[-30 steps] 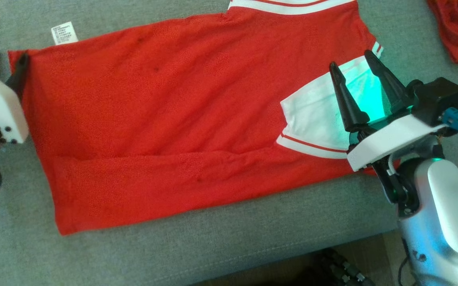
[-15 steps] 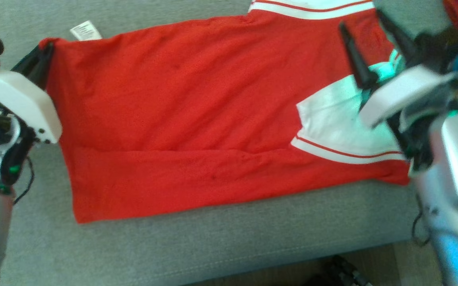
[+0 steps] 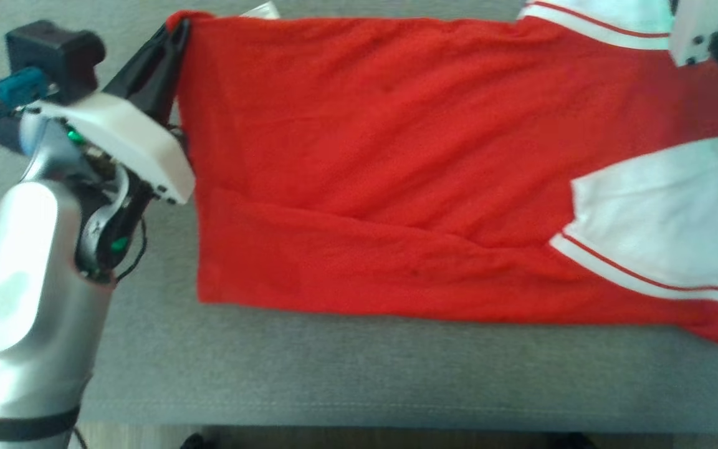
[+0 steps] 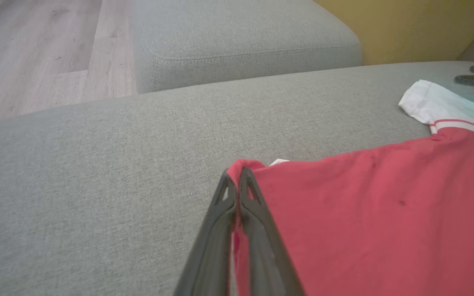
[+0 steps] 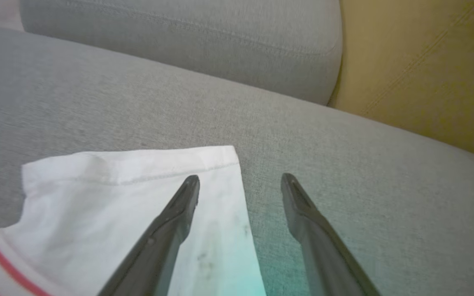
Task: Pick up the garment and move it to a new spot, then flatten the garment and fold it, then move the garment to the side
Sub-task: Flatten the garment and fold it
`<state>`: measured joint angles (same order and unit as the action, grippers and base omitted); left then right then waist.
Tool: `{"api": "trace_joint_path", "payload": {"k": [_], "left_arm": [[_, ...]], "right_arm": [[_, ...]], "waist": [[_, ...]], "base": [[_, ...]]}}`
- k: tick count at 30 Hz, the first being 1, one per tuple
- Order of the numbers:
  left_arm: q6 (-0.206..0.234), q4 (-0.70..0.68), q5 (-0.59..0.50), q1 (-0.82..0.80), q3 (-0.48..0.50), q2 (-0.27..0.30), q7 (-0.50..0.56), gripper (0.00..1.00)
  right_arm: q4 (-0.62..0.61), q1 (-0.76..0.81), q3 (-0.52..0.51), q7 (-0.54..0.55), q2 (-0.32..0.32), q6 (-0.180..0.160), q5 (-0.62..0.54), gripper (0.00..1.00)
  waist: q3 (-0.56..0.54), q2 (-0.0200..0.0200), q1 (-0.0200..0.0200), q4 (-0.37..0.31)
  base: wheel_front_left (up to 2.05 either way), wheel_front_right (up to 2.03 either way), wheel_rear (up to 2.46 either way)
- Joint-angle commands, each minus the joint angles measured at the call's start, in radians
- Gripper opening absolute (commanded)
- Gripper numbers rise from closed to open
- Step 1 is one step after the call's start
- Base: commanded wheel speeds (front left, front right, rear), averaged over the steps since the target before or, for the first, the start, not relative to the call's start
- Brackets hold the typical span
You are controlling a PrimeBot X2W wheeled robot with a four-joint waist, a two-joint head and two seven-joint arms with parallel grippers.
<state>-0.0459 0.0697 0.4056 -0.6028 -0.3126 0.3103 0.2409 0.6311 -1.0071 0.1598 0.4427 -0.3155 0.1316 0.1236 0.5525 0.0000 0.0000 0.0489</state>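
Red garment corner in left jaws, grey cushion beyond.

Wide grey woven-fabric sofa seat across the near scene, soft daylight on it. Farther back, second grey fabric cushion with stitched seam along rounded edge. Pale wooden plank floor far left. Mustard-yellow upholstered panel far right.
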Motion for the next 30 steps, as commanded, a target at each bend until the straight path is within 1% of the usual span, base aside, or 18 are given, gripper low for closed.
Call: {"api": "trace_joint_path", "payload": {"k": [1, 6, 13, 14, 15, 16, 17, 18, 19, 22, 26, 30], "left_arm": [[-0.006, -0.028, -0.009, -0.031, 0.036, 0.029, -0.011, 0.00], [-0.016, 0.014, -0.009, -0.060, 0.011, -0.002, -0.048, 0.00], [-0.026, 0.071, -0.003, -0.086, -0.004, -0.020, -0.084, 0.00], [-0.027, 0.077, -0.003, -0.090, -0.005, -0.020, -0.087, 0.00], [-0.027, 0.082, -0.002, -0.093, -0.004, -0.020, -0.090, 0.00], [-0.028, 0.087, -0.001, -0.096, -0.003, -0.019, -0.092, 0.00], [-0.028, 0.092, 0.000, -0.098, -0.003, -0.017, -0.095, 0.00], [-0.028, 0.097, 0.001, -0.100, -0.002, -0.016, -0.097, 0.00], [-0.029, 0.102, 0.002, -0.101, -0.002, -0.015, -0.099, 0.00], [-0.029, 0.117, 0.005, -0.107, -0.001, -0.013, -0.103, 0.00], [-0.028, 0.132, 0.011, -0.109, 0.004, -0.006, -0.108, 0.00], [-0.024, 0.143, 0.016, -0.101, 0.014, 0.007, -0.116, 0.00]], "right_arm": [[-0.024, -0.024, 0.003, 0.007, -0.003, -0.001, -0.006, 1.00], [0.097, -0.102, -0.008, 0.042, -0.020, -0.001, -0.038, 1.00], [0.201, -0.157, 0.006, 0.096, -0.031, -0.001, -0.060, 1.00], [0.210, -0.163, 0.012, 0.102, -0.032, -0.001, -0.056, 0.95], [0.218, -0.167, 0.020, 0.108, -0.032, -0.001, -0.052, 0.56], [0.224, -0.171, 0.029, 0.117, -0.031, -0.001, -0.046, 0.43], [0.227, -0.173, 0.034, 0.124, -0.028, -0.001, -0.040, 0.33], [0.230, -0.174, 0.041, 0.130, -0.027, -0.001, -0.035, 0.22], [0.233, -0.174, 0.047, 0.133, -0.028, -0.001, -0.030, 0.00], [0.242, -0.170, 0.062, 0.131, -0.030, -0.001, -0.014, 0.00], [0.243, -0.163, 0.056, 0.080, -0.024, -0.001, 0.010, 0.00], [0.231, -0.152, 0.061, 0.006, -0.023, -0.001, 0.035, 0.00]], "waist": [[0.017, 0.0000, 0.0000, 0.035], [0.032, 0.0000, 0.0000, 0.067], [0.040, 0.0000, 0.0000, 0.082], [0.041, 0.0000, 0.0000, 0.081], [0.042, 0.0000, 0.0000, 0.079], [0.042, 0.0000, 0.0000, 0.075], [0.042, 0.0000, 0.0000, 0.071], [0.041, 0.0000, 0.0000, 0.067], [0.040, 0.0000, 0.0000, 0.064], [0.034, 0.0000, 0.0000, 0.053], [0.020, 0.0000, 0.0000, 0.033], [0.001, 0.0000, 0.0000, 0.010]], "base": [[0.00, 0.00, 0.00], [0.00, 0.00, 0.00], [0.00, 0.00, 0.00], [0.00, 0.00, 0.00], [0.00, 0.00, 0.00], [0.00, 0.00, 0.00], [0.00, 0.00, 0.00], [0.00, 0.00, 0.00], [0.00, 0.00, 0.00], [0.00, 0.00, 0.00], [0.00, 0.00, 0.00], [0.00, 0.00, 0.00]]}}
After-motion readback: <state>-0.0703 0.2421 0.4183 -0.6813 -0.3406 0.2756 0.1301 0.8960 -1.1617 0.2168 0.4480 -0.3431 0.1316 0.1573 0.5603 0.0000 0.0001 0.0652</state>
